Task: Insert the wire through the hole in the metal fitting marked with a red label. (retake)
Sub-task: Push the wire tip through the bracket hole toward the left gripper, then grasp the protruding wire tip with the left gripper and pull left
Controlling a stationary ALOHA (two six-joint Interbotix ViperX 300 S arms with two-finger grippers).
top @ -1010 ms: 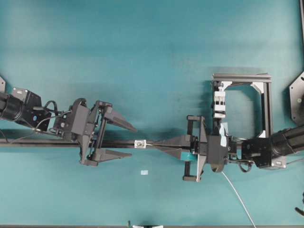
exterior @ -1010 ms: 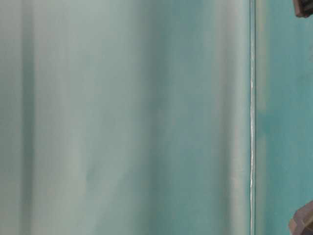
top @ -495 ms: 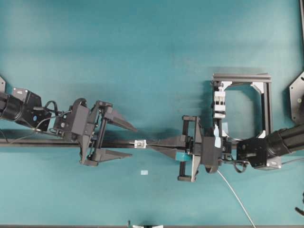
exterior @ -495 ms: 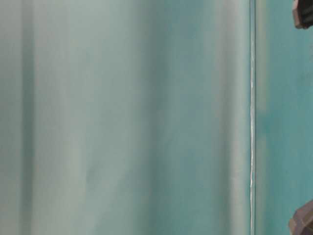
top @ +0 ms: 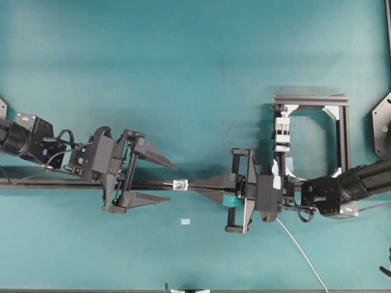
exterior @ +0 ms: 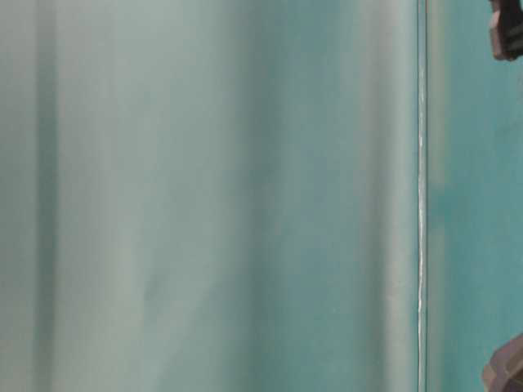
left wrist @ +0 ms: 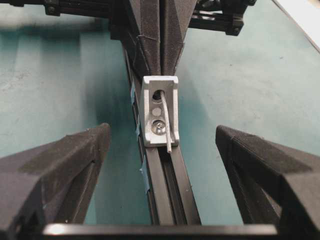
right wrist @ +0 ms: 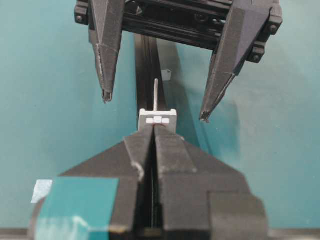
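We take the metal fitting as our landmark: a small silvery bracket screwed onto the black aluminium rail that runs across the teal table. In the left wrist view the wire comes out of the hole in the fitting's upper face, curves down past the screw, and ends just above the rail. In the right wrist view its tip stands up beyond the fitting.

Our right gripper sits right behind the fitting, its jaws pressed together and clenched on the wire, the tips all but touching the bracket. Our left gripper faces the fitting from the other side, its jaws released and spread wide, one finger on each side of the rail, apart from the fitting and the wire.

The wire's free length sticks out of the fitting toward the left gripper. A black frame with a white clip block stands well beyond the fitting.
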